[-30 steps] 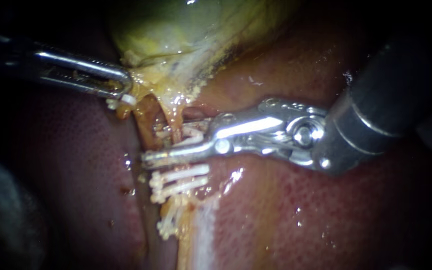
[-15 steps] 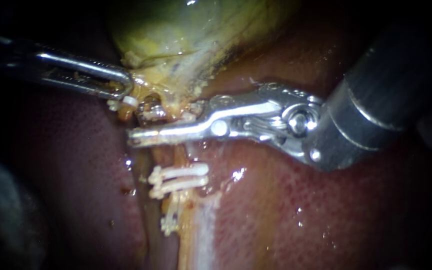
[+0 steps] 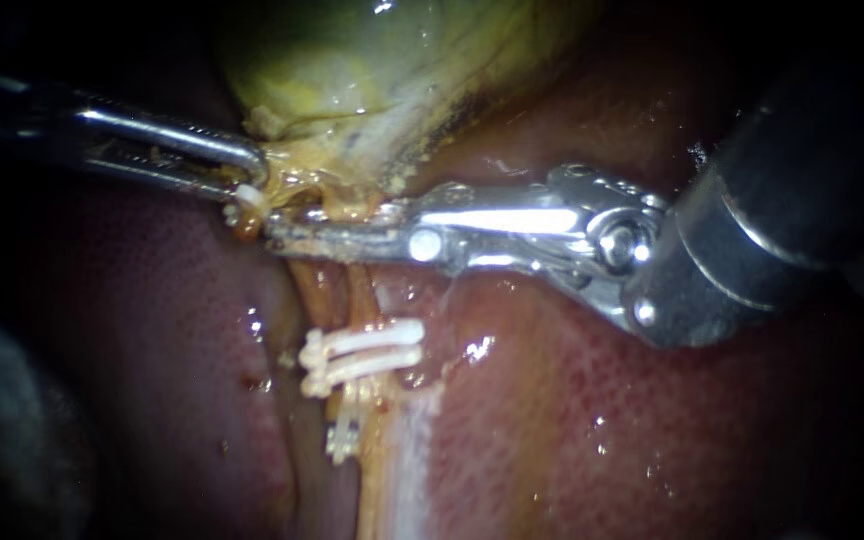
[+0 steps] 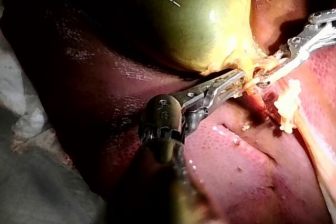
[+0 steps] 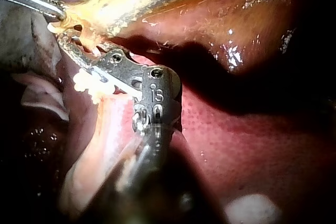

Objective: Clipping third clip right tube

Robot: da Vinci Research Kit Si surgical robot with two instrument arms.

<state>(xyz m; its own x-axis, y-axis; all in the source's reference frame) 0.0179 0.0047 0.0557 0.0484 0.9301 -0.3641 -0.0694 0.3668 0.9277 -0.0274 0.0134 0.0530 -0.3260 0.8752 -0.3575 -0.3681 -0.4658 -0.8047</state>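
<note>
Having climbed away from the placed clips (image 3: pixel 360 350), the right instrument (image 3: pixel 282 235) is lying crosswise, its pincer clenching on the right tube (image 3: pixel 357 290), whose long axis is running up toward the gallbladder (image 3: pixel 382 80) — beyond, the left instrument (image 3: pixel 250 178) is grasping the gallbladder's neck.

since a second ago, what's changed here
The right instrument slid up the tubes from just above the clips to under the gallbladder, and its jaws, open then, now look closed across the tubes. The left instrument keeps its grip on the gallbladder's neck; clips unmoved.
</note>
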